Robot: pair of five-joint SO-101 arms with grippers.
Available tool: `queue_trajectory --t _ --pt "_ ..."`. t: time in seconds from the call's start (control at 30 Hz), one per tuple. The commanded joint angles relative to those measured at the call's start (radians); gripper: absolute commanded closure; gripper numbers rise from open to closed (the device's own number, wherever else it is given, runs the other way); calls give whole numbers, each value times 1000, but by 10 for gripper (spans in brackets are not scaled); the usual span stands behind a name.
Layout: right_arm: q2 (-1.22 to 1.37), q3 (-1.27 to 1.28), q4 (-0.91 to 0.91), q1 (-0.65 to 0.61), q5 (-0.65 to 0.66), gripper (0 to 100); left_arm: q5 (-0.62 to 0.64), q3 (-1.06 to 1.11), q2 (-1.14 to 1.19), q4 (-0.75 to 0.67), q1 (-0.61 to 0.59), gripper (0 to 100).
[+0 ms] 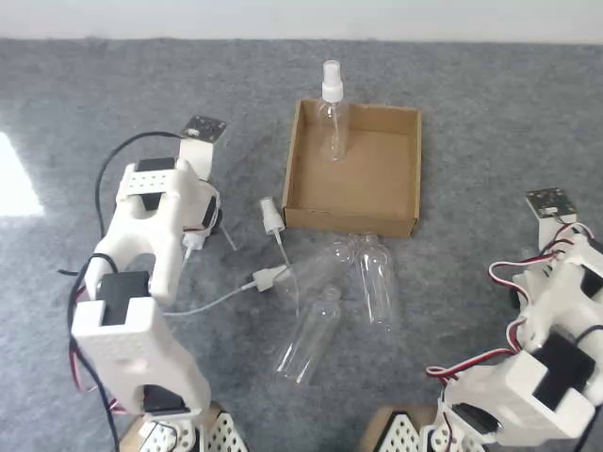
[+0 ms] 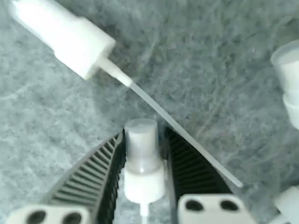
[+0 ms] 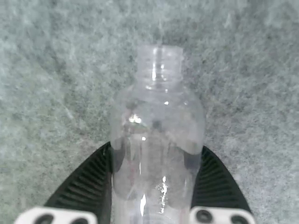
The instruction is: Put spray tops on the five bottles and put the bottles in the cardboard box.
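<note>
Left gripper [image 2: 142, 137] closing on a spray top [image 2: 141, 161], jaws not yet tight on its sides. Right gripper [image 3: 155, 149] clamped round an uncapped clear bottle [image 3: 158, 126]. High view: cardboard box [image 1: 349, 218] upper centre, one capped bottle [image 1: 334, 113] inside. Three open bottles [image 1: 377, 278] lie just below the box, two loose spray tops [image 1: 271, 218] left of them.
</note>
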Motion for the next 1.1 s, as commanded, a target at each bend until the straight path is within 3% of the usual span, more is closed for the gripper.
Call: queue_trajectory --t 0.0,0.07,0.2,0.33,0.5,0.67,0.83,1.07 --pt "-2 -55 -8 12 18 885 0 -4 -17 -21 2 951" --pt "-2 -55 -8 12 18 884 0 -7 -20 -20 0 994" --pt "-12 -55 -10 13 18 838 3 -48 -100 52 -23 991" --pt "-13 -61 -10 12 17 742 64 -97 -290 157 -41 991" --pt "-42 -86 -8 4 3 731 150 -61 -539 221 -9 991" --pt "-125 -130 61 -5 -38 719 198 82 -698 180 72 991" --pt "-136 -221 137 -50 -40 624 233 228 -775 77 109 991" --pt "-5 -437 272 -111 -38 765 233 366 -861 -2 114 990"
